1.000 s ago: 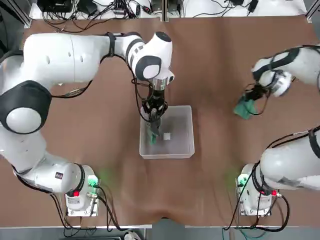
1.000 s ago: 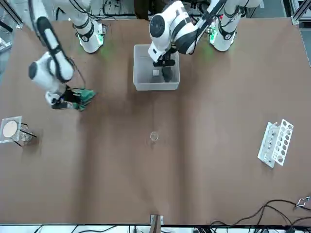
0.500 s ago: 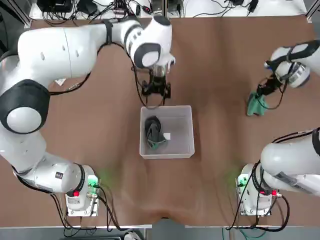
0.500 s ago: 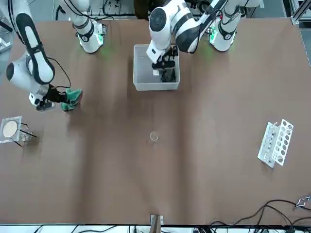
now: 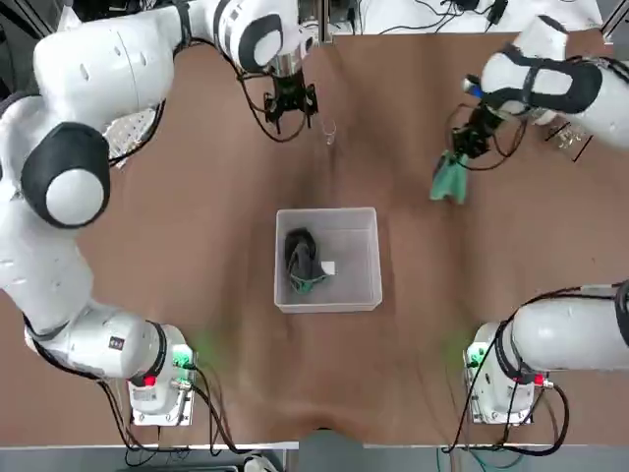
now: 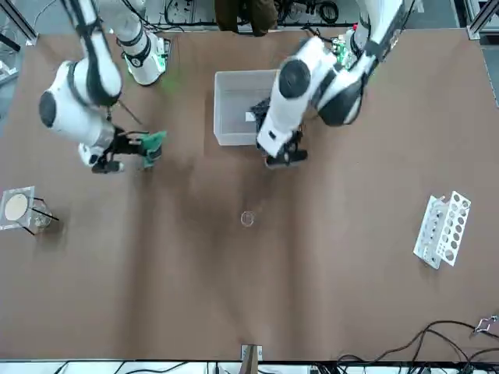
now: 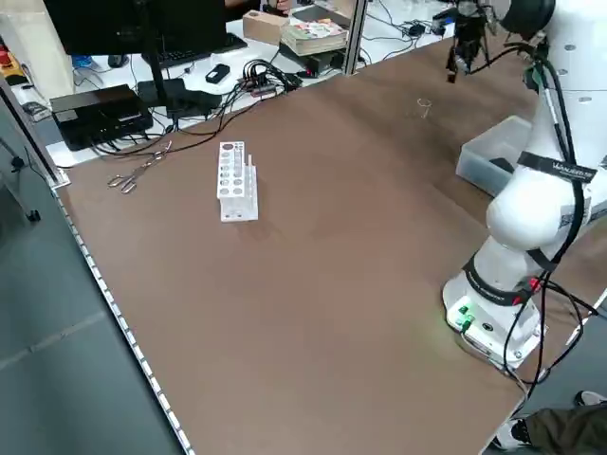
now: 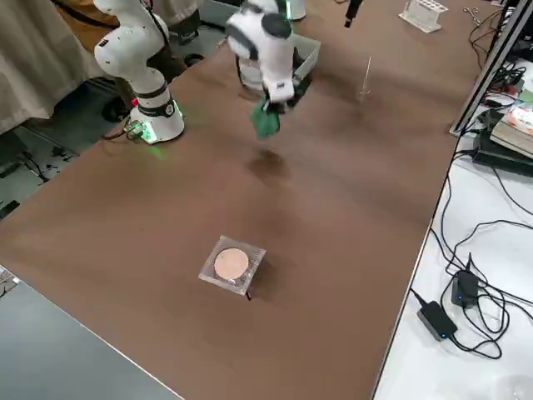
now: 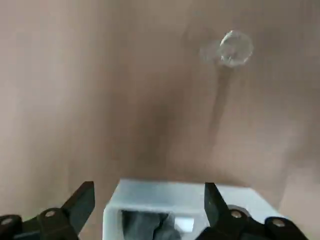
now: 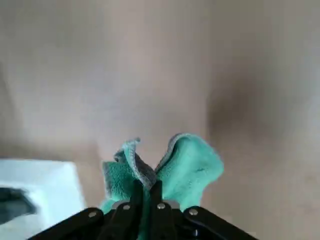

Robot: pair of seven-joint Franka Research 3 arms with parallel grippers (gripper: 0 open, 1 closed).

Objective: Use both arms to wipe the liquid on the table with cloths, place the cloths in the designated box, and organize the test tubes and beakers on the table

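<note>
Lab interior, grey floor, white desk along the surface's far edge.

On desk: black monitor (image 7: 100, 28), stacked books (image 7: 313, 36), cardboard box (image 7: 266, 26), black power adapters (image 8: 437, 320), tangled black cables (image 8: 500, 321). Elsewhere: beige curtain (image 8: 37, 67), metal frame post (image 7: 356, 36), person's trousered legs (image 6: 246, 15) beside the near edge, shoe (image 7: 512, 434) on grey floor (image 7: 76, 332).

Your wide, flat brown table (image 6: 351, 234) carries a square translucent whitish-grey plastic box (image 5: 339, 297), a white perforated plastic rack (image 6: 442, 231), and, well apart from both, a clear square-based piece with a pale round disc (image 8: 231, 264).
</note>
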